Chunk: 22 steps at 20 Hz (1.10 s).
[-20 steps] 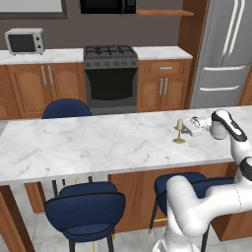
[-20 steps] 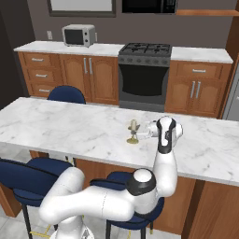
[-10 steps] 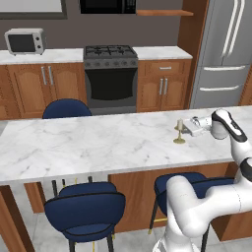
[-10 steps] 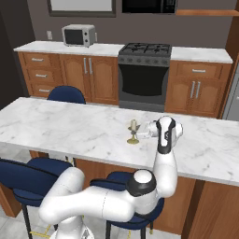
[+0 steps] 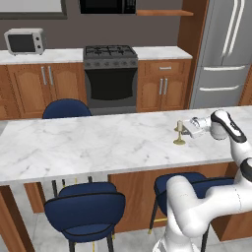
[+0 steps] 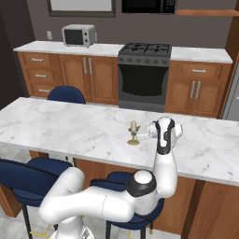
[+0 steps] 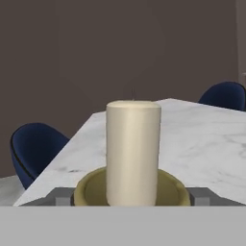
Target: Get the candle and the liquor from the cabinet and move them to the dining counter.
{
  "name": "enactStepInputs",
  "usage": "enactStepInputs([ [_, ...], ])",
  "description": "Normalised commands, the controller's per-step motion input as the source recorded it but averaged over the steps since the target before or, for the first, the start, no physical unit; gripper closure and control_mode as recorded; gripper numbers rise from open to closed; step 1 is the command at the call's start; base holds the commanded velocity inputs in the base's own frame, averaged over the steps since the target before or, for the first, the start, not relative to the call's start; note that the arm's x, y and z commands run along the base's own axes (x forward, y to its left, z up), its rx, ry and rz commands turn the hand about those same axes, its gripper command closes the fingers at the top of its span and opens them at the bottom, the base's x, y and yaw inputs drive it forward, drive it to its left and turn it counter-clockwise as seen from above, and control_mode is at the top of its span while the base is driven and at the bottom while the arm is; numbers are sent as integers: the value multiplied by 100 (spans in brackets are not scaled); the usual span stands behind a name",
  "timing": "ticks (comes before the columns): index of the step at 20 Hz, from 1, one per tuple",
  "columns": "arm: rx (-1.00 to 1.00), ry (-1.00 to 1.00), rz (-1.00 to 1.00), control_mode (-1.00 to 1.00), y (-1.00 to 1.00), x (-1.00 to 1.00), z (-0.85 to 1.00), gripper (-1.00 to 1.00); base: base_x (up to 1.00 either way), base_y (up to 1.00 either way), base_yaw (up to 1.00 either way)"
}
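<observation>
On the marble table (image 5: 98, 147), hand (image 5: 189, 129) spread wide, fingers (image 7: 61, 196) flanking the olive-gold base of the upright candle (image 7: 133, 153); actual contact cannot be told.

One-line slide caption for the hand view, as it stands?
Pale cream pillar candle on its round olive-gold base stands upright on the white marble dining counter, between the open end effector fingertips.

no readable text, no labels, no brands, no numbers, no signs anywhere
</observation>
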Motion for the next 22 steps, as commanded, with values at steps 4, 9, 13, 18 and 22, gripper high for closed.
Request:
enactStepInputs([
  [4, 0, -2, 0, -100, 0, 0, -1, 100, 0, 0, 0],
  [9, 0, -1, 0, -100, 0, 0, 0, -100, 0, 0, 0],
  [13, 0, 0, 0, -100, 0, 0, 0, -100, 0, 0, 0],
  [18, 0, 0, 0, -100, 0, 0, 0, -100, 0, 0, 0],
  [22, 0, 0, 0, -100, 0, 0, 0, -100, 0, 0, 0],
])
